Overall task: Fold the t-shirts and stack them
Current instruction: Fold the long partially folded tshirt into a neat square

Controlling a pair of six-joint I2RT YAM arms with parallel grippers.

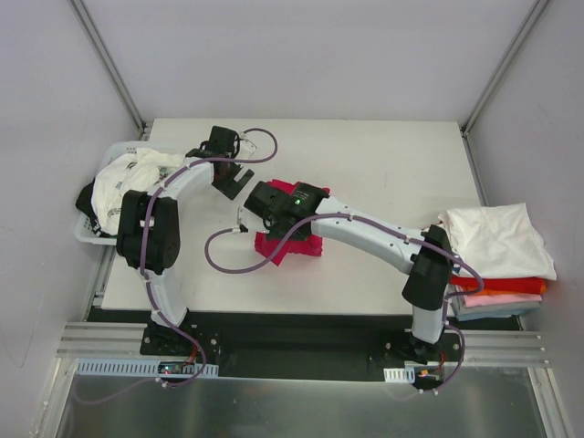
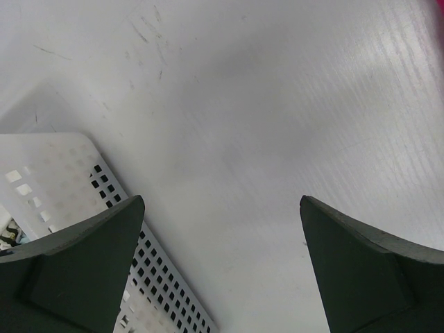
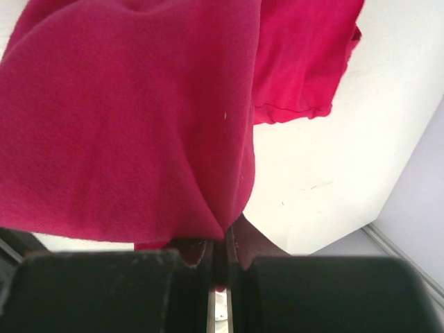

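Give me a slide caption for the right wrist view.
Right gripper shut on a fold of the crimson t-shirt, white table beyond.

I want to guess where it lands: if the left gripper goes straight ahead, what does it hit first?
Probably the bare table; the left gripper points down at it, open, beside the white basket.

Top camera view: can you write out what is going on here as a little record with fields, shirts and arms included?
crimson t-shirt: bunched up mid-way across the table
right jaws: shut on the crimson t-shirt
white basket: left table edge, holds unfolded white printed t-shirts
left jaws: wide open, empty, over the table beside the white basket
folded stack: right table edge, white on top, orange-red and pink beneath
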